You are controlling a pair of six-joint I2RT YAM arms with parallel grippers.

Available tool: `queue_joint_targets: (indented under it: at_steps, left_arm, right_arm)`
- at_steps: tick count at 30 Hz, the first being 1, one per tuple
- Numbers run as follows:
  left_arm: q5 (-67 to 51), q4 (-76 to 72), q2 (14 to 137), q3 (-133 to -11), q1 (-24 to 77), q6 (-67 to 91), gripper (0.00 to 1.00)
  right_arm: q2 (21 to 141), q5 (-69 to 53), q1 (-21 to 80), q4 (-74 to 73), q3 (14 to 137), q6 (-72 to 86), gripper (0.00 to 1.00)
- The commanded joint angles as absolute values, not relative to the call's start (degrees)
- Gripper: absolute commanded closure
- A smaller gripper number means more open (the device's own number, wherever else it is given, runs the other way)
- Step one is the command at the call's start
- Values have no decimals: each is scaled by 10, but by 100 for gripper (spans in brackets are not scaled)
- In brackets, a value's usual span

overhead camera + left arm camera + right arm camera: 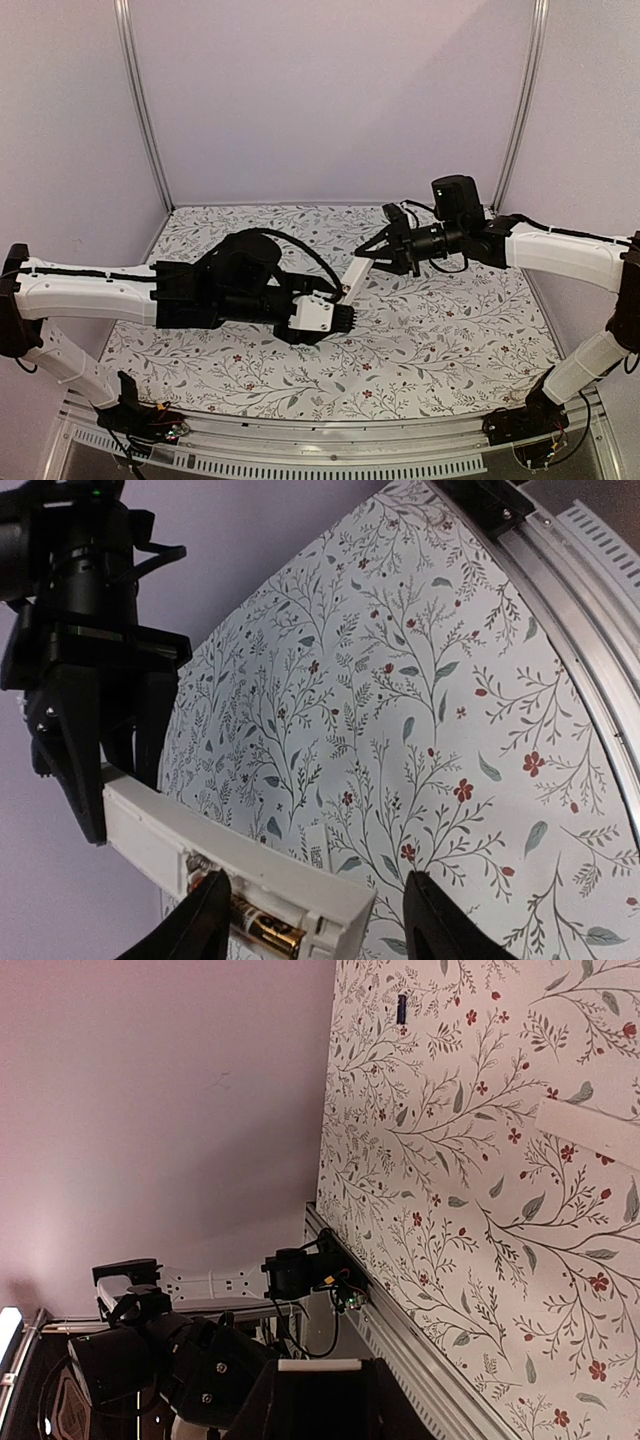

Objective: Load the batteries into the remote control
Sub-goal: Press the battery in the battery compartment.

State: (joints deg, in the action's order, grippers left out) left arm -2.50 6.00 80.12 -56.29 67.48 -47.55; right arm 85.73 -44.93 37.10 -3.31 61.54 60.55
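Note:
My right gripper is shut on one end of the remote control, a slim white bar held in the air. Its end face shows between the right fingers in the right wrist view. In the left wrist view the remote has its battery compartment open, with the brass battery lying inside. My left gripper is open, its fingers either side of the remote's free end, the left finger in front of part of the compartment. The blackish battery lies on the table far from both grippers.
A thin flat white cover piece lies on the floral tablecloth; it also shows in the left wrist view under the remote. The metal front rail edges the table. Purple walls stand behind and at the sides.

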Motion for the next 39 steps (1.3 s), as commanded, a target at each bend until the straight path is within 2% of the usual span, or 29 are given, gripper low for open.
queue_joint_targets:
  at_steps: [1,8,21,27,29,34,39]
  left_arm:
    - [-32,121,798,-543,674,-471,41]
    - [-11,106,797,-545,674,-467,18]
    - [-22,74,759,-604,672,-340,1]
    - [-18,86,747,-626,615,-90,0]
    - [-52,108,753,-638,590,-20,0]
    - [-87,149,791,-659,565,72,1]
    - [-144,128,823,-661,559,143,12]
  right_arm:
    - [829,-461,361,19,624,623,100]
    - [828,-457,361,20,612,615,100]
    - [837,-415,362,19,557,477,100]
    - [823,-413,361,23,552,415,100]
    - [813,-414,361,25,551,397,100]
    - [792,-412,362,25,553,367,100]
    - [784,-410,362,24,555,355,100]
